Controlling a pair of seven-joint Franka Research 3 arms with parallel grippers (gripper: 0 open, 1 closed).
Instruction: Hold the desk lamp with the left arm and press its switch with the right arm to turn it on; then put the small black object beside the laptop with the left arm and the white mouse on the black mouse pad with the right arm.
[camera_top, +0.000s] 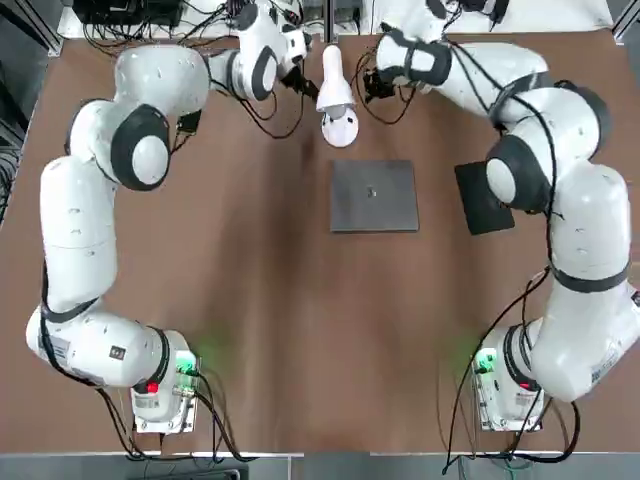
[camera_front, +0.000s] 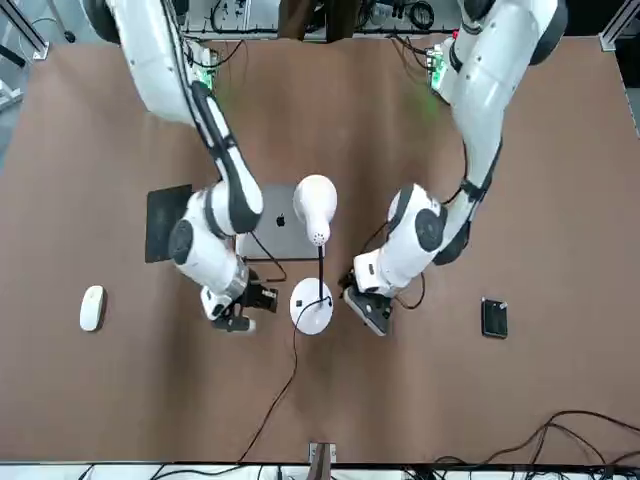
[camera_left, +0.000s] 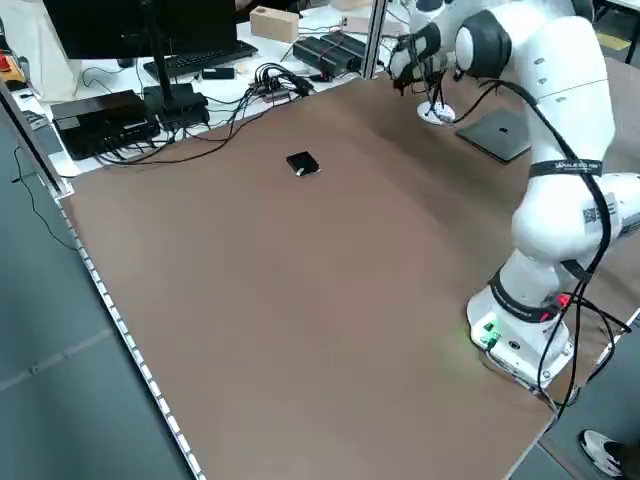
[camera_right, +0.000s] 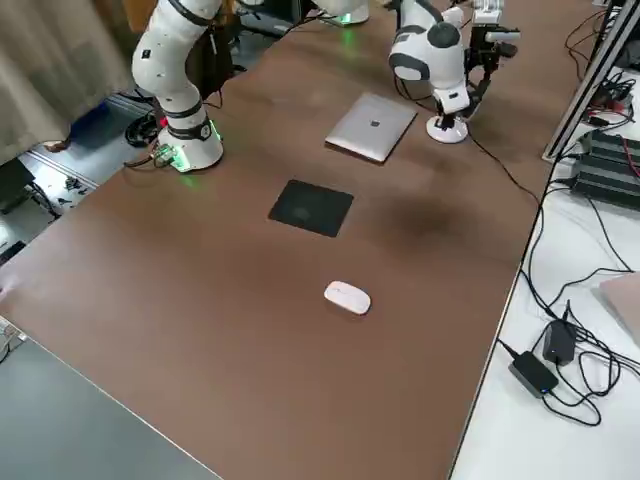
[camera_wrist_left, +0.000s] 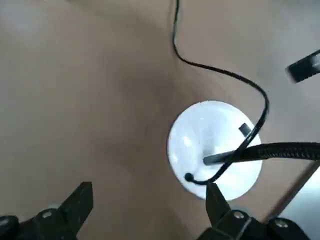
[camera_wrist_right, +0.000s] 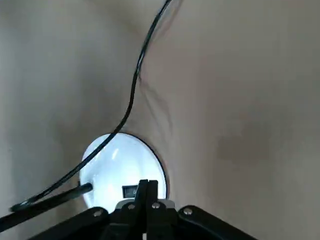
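The white desk lamp (camera_top: 337, 95) stands at the table's far middle, its round base (camera_wrist_left: 215, 147) trailing a black cord. My left gripper (camera_wrist_left: 147, 200) is open beside the base, one finger (camera_wrist_left: 215, 197) at the base's rim. From the other side, my right gripper (camera_wrist_right: 146, 192) is shut, its tips raised beside the base (camera_wrist_right: 122, 170), short of the small switch (camera_wrist_right: 130, 191). The small black object (camera_front: 494, 317) lies on my left side, the white mouse (camera_front: 92, 307) on my right. The black mouse pad (camera_front: 168, 222) lies beside the closed grey laptop (camera_front: 280, 230).
The lamp's cord (camera_front: 285, 385) runs off the table's far edge. Keyboards, boxes and cables (camera_left: 180, 90) crowd the bench beyond that edge. A metal post (camera_right: 590, 70) stands at the far side. Bare brown tabletop (camera_top: 300, 320) stretches between the arm bases.
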